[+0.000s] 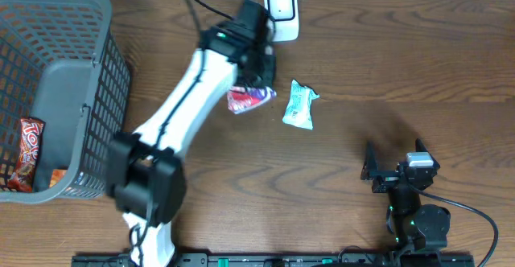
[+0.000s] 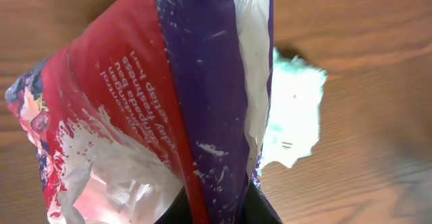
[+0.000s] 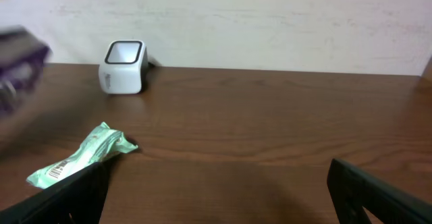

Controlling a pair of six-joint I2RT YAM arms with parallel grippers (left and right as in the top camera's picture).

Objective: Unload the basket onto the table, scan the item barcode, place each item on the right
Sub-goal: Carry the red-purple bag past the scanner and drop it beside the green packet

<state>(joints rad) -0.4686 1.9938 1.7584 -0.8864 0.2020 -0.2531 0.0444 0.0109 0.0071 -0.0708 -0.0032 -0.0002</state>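
Pinching the red-and-purple packet [image 1: 251, 98], the left pincer [image 1: 257, 80] holds it over the worktop [image 1: 402, 58] near the scanner [image 1: 282, 11]; the right pincer [image 1: 372, 170] sits spread, well apart. Risk: the crumpled glossy film (no barcode visible from the wrist) may face away or glare, defeating the read.

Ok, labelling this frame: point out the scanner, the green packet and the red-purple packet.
scanner [image 1: 282, 10], overhead view, its top face.
green packet [image 1: 300, 106], overhead view, its middle.
red-purple packet [image 2: 202, 82], left wrist view, its purple stripe.
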